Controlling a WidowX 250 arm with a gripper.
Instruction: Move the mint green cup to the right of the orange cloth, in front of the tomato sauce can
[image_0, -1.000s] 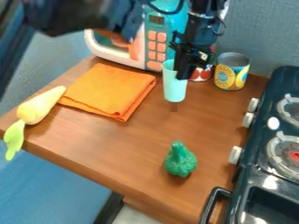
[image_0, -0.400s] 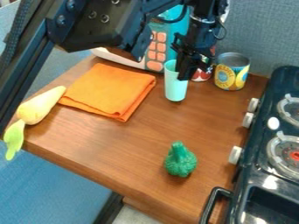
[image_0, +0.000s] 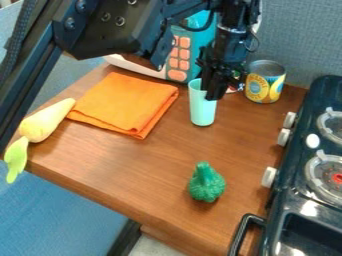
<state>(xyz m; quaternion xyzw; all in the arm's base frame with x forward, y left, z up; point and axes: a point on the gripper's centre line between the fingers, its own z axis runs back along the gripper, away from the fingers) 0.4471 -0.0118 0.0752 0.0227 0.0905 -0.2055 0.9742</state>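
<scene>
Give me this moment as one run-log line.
tool: holding upright mint cup near its rim | nearby: folded orange cloth, tin can | nearer camera: green toy vegetable

A toy kitchen setup: a play stove (image_0: 294, 210) right of the gripper (image_0: 215, 97), a toy microwave (image_0: 179, 59) behind its left side.

From my remote station I record one printed label (image_0: 257, 88), on the can (image_0: 267, 67) at the back of the counter: blue and yellow, with pictured fruit and a panel of lettering. I cannot confirm its wording. On the orange keypad (image_0: 179, 63) of the teal appliance (image_0: 196, 46), I can read no characters.
</scene>
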